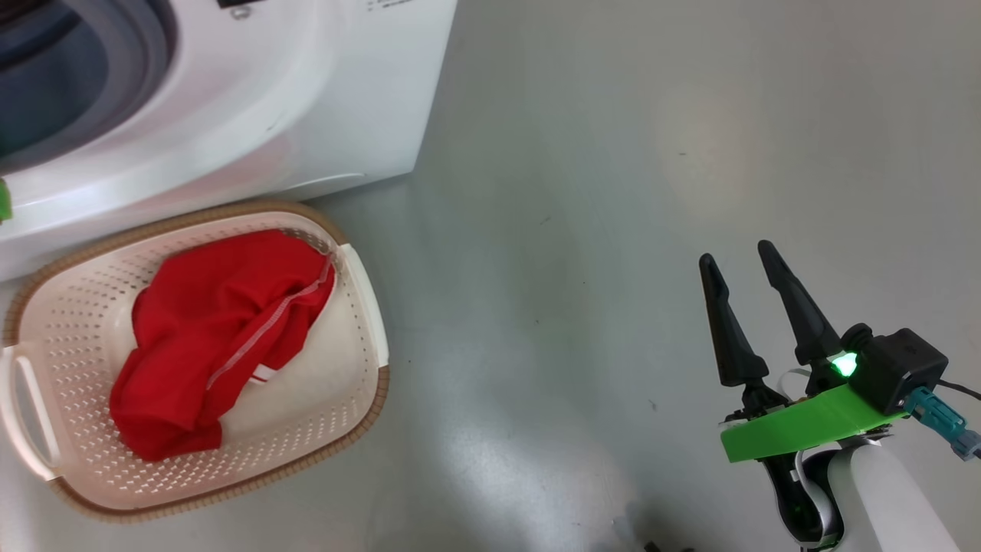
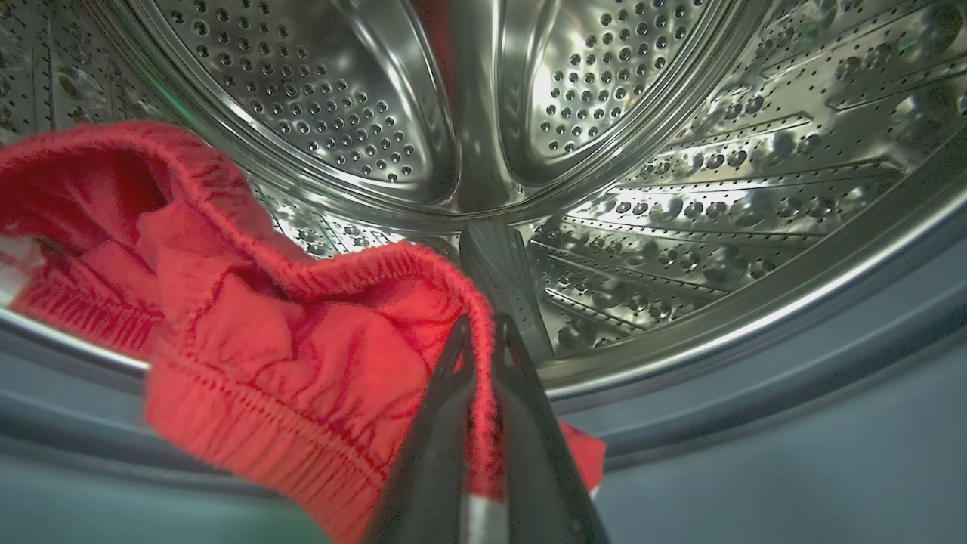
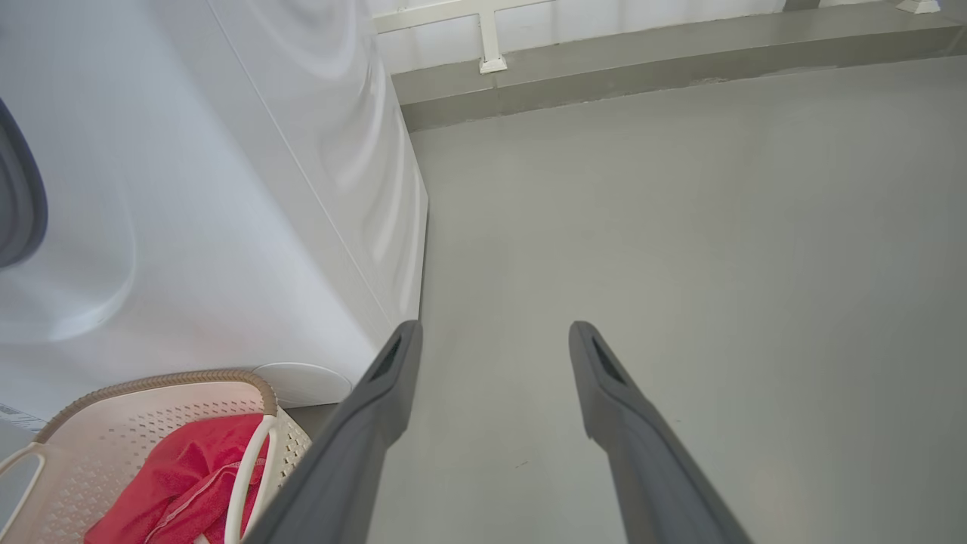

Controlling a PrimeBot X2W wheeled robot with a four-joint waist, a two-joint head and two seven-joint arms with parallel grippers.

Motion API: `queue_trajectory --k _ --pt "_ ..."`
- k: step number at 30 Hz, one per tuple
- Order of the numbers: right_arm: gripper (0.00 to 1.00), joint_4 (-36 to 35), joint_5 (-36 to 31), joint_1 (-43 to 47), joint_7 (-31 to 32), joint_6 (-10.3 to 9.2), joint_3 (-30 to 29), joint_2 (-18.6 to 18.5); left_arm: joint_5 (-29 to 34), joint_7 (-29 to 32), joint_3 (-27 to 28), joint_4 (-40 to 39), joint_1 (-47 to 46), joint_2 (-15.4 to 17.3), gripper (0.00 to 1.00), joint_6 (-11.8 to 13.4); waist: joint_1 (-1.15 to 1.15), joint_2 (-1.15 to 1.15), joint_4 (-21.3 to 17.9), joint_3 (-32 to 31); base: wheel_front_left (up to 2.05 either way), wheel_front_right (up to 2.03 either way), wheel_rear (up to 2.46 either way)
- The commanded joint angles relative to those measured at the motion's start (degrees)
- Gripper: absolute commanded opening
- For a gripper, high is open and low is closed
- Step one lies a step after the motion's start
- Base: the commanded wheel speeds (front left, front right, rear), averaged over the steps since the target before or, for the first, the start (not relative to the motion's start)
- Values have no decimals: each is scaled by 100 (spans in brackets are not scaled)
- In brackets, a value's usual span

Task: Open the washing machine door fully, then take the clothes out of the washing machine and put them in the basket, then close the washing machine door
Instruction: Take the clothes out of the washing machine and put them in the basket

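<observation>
In the left wrist view my left gripper (image 2: 482,326) is inside the steel drum (image 2: 650,151) of the washing machine (image 1: 253,100), shut on the elastic hem of a red garment (image 2: 287,332) that lies over the drum's lip. Another red garment (image 1: 214,337) sits in the cream basket (image 1: 368,399) on the floor in front of the machine, and it also shows as red cloth (image 3: 181,483) in the basket (image 3: 113,438) in the right wrist view. My right gripper (image 1: 739,261) hovers open and holds nothing over the bare floor, far right of the basket. The door is out of view.
Grey floor (image 1: 613,192) stretches to the right of the machine and basket. A low ledge and a white wall rail (image 3: 491,45) run along the far side. The machine's white side panel (image 3: 317,166) stands well to the left of my right gripper.
</observation>
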Motion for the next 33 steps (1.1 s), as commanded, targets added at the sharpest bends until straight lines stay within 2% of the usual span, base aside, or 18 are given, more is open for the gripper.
queue_trajectory --k 1,22,33 --pt "100 -133 -71 37 -36 42 88 -15 72 -28 158 -208 187 209 0 8 0 0 47 -46 0 0 0" --pt "100 60 -15 106 -36 42 88 -118 178 -28 578 -2489 1535 -523 0 8 0 0 494 -884 0 0 0" --pt "100 95 -6 231 -36 42 -54 -152 235 -28 423 -3792 2307 -929 0 8 0 0 792 -1203 0 0 0"
